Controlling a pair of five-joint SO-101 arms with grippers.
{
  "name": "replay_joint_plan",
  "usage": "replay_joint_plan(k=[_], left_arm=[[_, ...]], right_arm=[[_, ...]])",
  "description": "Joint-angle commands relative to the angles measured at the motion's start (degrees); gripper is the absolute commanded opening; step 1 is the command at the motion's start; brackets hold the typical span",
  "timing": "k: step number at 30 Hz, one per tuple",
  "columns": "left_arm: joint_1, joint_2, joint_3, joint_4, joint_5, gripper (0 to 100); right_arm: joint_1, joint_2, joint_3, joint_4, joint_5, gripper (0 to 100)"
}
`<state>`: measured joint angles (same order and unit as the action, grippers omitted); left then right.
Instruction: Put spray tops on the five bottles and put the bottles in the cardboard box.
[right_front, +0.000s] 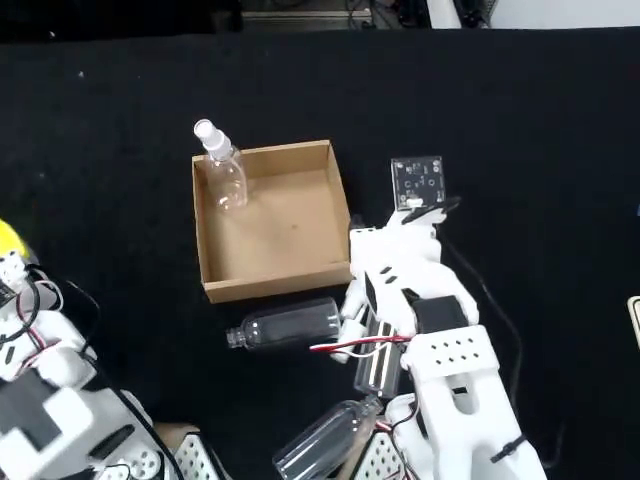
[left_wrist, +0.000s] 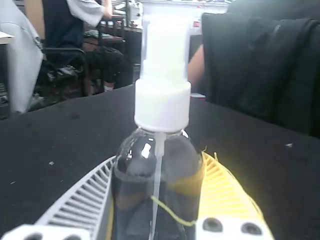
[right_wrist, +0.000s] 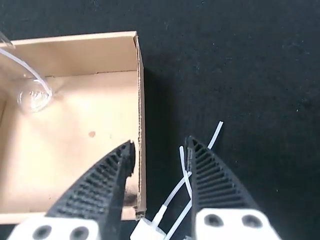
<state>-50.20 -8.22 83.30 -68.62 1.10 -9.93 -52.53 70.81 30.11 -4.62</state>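
Left wrist view has a bottle (left_wrist: 145, 150) clamped between my left gripper's (left_wrist: 160, 159) white and yellow fingers (left_wrist: 225, 195). Its long axis stands upright, across the fingers, its white spray top (left_wrist: 162, 95) is on and points up, and its base is cut off. High view cuts my left arm (right_front: 50, 400) at the near left corner. The cardboard box (right_front: 275, 278) sits mid-tabletop, a standing bottle (right_front: 225, 170) with its top on in the far left corner. An uncapped bottle (right_front: 285, 325) lies along the box's near wall, neck toward the left edge. A slanted bottle (right_front: 325, 440) lies at the near edge, partly cut off, neck toward my right arm (right_front: 400, 270); I cannot tell whether it is capped. Right wrist view shows my right gripper (right_wrist: 157, 147) spread apart and holding nothing, over the box's right wall. A loose spray top (right_wrist: 147, 231) with its thin tube lies beneath, half cut off.
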Motion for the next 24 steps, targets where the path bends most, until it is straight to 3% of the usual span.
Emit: replay_joint_plan(k=[1, 10, 24], left_arm=[[-2.1, 8.3, -3.8, -9.5, 0.0, 3], [-2.6, 22.8, -3.8, -27.0, 0.0, 3], [-4.1, 29.7, -5.4, -27.3, 0.2, 3]], right_arm=[[-0.6, -2.4, -0.3, -1.2, -0.4, 13.1], [-0.6, -2.4, -0.2, -1.2, -0.4, 13.1], [-0.5, -2.4, -0.2, -1.1, -0.4, 13.1]])
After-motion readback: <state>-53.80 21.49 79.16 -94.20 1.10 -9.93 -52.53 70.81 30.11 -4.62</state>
